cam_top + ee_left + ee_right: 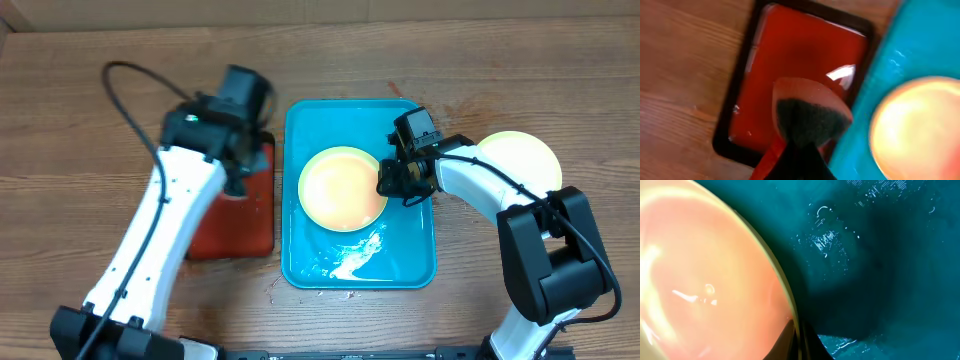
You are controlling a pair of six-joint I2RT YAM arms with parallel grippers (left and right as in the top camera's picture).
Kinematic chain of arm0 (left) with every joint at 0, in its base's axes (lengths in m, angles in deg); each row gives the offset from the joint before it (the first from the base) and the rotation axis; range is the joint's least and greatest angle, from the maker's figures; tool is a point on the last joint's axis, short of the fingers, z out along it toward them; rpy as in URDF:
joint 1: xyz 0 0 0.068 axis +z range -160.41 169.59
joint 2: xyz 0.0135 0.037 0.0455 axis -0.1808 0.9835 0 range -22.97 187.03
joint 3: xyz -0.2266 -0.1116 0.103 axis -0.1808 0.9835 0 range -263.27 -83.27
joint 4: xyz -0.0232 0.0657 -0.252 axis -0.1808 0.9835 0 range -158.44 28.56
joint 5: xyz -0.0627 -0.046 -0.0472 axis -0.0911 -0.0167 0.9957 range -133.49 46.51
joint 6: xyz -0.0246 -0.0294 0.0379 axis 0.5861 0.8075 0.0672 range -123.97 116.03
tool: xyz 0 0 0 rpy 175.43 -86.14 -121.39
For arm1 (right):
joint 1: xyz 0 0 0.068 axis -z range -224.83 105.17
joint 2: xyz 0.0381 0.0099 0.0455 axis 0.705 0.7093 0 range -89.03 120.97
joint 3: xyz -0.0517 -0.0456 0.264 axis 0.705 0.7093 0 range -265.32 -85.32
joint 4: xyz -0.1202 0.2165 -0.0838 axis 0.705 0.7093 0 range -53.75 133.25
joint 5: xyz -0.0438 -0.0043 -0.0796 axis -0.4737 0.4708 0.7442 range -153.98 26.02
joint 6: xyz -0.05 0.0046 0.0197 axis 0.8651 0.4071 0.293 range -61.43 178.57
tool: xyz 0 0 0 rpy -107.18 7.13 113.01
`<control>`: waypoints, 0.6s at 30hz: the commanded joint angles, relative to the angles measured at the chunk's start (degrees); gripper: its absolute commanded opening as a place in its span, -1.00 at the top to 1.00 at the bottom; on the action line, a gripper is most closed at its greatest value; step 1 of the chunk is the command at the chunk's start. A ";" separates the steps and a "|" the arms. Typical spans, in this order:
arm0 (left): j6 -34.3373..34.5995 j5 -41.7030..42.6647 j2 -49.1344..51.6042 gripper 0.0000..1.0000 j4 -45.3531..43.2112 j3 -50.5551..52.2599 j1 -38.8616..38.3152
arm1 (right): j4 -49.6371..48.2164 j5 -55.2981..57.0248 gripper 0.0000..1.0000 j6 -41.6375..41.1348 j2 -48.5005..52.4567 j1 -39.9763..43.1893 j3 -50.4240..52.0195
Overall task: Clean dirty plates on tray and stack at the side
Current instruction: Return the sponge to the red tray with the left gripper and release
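One pale plate (pixel 340 190) lies in the turquoise tray (pixel 410 255). My right gripper (pixel 387 182) is shut on its right rim; in the right wrist view the fingers (pixel 800 341) pinch the plate's edge (pixel 700 270) above the tray floor (pixel 880 255). Another plate (pixel 518 160) sits on the table right of the tray. A third plate is not visible. My left gripper (pixel 243 168) is shut on a sponge (pixel 810 117), red with a dark scrub face, held over the red tray (pixel 790 50). The left wrist view also shows the turquoise tray (pixel 910 40) and plate (pixel 920 130).
The black-rimmed red tray (pixel 235 228) lies just left of the turquoise tray. White foam or water (pixel 355 258) streaks the turquoise tray's front part. The wooden table runs out on all sides.
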 commanded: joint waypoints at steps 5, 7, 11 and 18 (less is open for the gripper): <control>-2.71 3.61 1.66 0.92 -17.20 22.36 8.15 | 0.70 2.80 0.92 0.35 1.03 -0.04 1.40; -2.69 3.98 1.66 0.92 -19.39 24.81 8.24 | 0.72 2.78 0.92 0.35 1.03 -0.04 1.40; -4.00 5.77 1.36 0.81 -18.43 23.21 8.24 | 0.76 2.78 0.92 0.35 1.03 -0.04 1.38; -4.22 6.99 -1.57 0.35 -9.51 13.44 9.92 | 6.54 2.60 0.92 0.61 -0.07 -0.04 -1.92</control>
